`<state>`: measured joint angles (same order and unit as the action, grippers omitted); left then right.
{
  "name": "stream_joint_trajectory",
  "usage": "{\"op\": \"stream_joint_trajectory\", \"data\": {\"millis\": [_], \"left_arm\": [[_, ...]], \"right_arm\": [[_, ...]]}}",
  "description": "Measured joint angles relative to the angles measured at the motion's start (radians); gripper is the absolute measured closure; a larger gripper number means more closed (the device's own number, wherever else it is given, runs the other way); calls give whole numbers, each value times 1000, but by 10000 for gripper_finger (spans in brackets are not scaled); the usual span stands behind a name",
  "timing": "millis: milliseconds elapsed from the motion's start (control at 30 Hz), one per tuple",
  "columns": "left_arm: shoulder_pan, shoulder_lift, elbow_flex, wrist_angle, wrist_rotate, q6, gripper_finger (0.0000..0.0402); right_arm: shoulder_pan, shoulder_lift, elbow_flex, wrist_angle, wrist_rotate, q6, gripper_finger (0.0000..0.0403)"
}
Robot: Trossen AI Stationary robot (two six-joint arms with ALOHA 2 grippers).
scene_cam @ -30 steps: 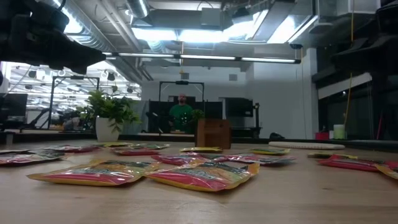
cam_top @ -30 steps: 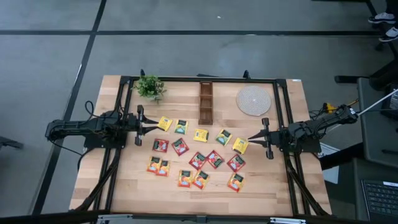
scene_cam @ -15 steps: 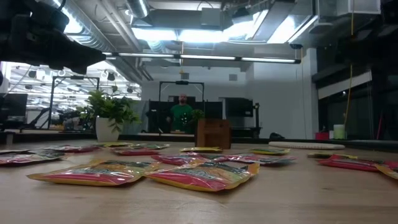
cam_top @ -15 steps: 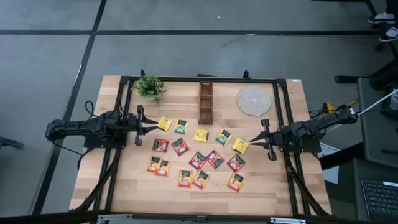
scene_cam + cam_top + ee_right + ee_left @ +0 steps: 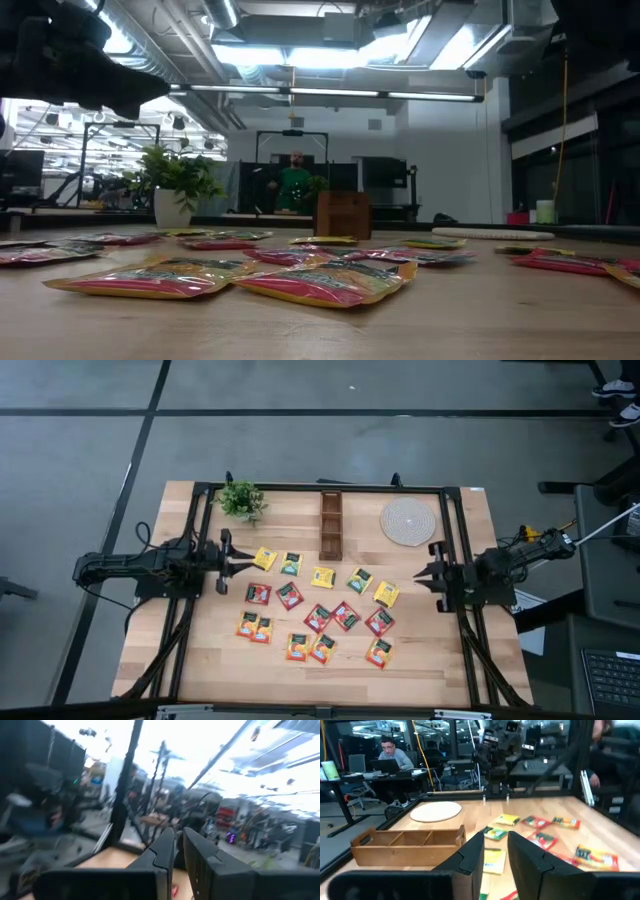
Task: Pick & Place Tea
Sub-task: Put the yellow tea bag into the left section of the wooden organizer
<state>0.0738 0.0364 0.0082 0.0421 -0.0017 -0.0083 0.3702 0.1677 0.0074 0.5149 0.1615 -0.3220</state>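
Left end effector (image 5: pixel 247 563): I read it at the left side of the counter (image 5: pixel 200 660), level with the upper row of sachets, its tip just beside the yellow sachet (image 5: pixel 265 558). In the left wrist view its fingers (image 5: pixel 472 852) stand a narrow gap apart with nothing between them.
Right end effector (image 5: pixel 428 573): I see it at the right edge of the counter, apart from the nearest yellow sachet (image 5: pixel 386 594). In the right wrist view its fingers (image 5: pixel 162 851) are nearly together, holding nothing.
Tea sachets (image 5: pixel 318 617): I count about sixteen lying flat, spread across the middle of the counter between the two arms.
Wooden tray (image 5: pixel 331 524): at the far centre, compartments in a row.
Woven mat (image 5: pixel 408 521): far right, beside the tray.
Potted plant (image 5: pixel 240 499): far left corner.
Person (image 5: pixel 292 181): visible in the low view, in the room behind the counter.
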Motion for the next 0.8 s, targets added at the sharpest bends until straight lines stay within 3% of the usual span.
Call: {"op": "stream_joint_trajectory", "data": {"millis": [200,433,633,800], "left_arm": [[0,0,0,116,-14,-298,320],[0,0,0,317,-98,-594,320],[0,0,0,529,-232,-701,320],[0,0,0,696,-305,-637,320]], "right_arm": [[0,0,0,97,3,9,357],[0,0,0,338,107,226,357],[0,0,0,450,137,319,357],[0,0,0,490,264,346,357]]}}
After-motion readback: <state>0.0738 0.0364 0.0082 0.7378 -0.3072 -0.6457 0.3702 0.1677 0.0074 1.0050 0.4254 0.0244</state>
